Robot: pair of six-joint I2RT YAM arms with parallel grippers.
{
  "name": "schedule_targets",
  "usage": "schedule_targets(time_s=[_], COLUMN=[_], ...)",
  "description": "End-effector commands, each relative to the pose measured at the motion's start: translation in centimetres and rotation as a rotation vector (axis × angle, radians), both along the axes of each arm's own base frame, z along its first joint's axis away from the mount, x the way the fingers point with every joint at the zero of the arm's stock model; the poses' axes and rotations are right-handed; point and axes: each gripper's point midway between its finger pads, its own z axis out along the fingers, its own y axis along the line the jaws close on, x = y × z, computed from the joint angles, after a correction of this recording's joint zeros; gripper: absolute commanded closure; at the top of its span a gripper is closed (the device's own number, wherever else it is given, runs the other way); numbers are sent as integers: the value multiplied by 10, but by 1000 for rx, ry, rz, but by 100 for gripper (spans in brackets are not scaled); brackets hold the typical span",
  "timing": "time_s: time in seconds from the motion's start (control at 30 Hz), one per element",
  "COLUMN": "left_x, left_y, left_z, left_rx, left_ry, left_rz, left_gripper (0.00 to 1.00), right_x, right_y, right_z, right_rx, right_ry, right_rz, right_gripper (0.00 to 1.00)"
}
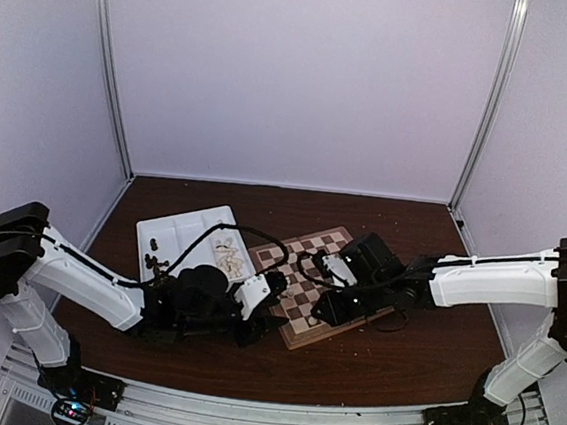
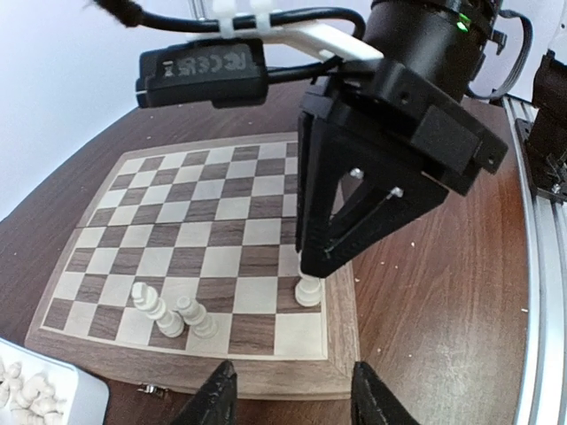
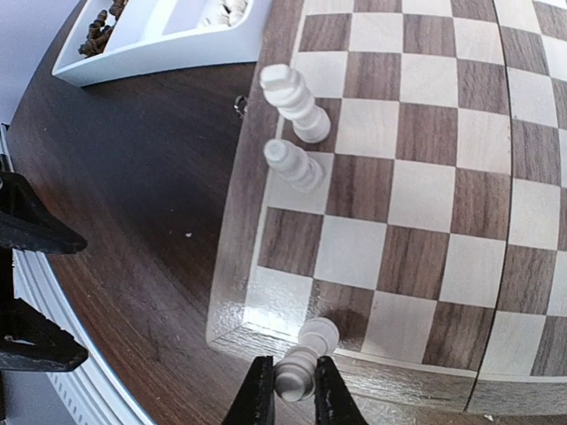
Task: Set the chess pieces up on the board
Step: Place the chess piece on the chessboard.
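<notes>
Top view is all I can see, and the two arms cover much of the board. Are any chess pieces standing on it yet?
Observer: Yes. The left wrist view shows a first white piece and a second white piece standing upright, side by side, along one edge of the board.
Visitor: Is the arm on the right holding anything over there?
Observer: It is. The right wrist view shows the right fingers shut on a third white piece, close to a corner of the board.
</notes>
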Motion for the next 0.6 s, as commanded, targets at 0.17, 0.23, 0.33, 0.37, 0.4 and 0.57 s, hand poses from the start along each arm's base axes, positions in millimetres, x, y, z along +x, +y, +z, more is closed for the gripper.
schedule_targets(time_s=[0.17, 0.23, 0.33, 0.37, 0.4, 0.57], left_x=[7, 10, 14, 16, 19, 23], left_y=[40, 46, 54, 57, 60, 68], left_z=[0, 1, 3, 2, 3, 0], left_rx=[31, 31, 31, 39, 48, 102], left_ry=[76, 81, 89, 92, 89, 94], left_rz=[155, 189, 235, 254, 276, 322], left_gripper=[56, 56, 56, 57, 58, 63], right_x=[3, 3, 4, 3, 4, 5], right_y=[31, 34, 36, 37, 37, 36], right_z=[9, 8, 5, 4, 3, 3], right_rx=[-1, -13, -38, -45, -54, -62], right_ry=[-57, -63, -72, -74, -79, -84], right_rz=[64, 70, 73, 76, 73, 63], right_gripper=[91, 91, 90, 87, 84, 69])
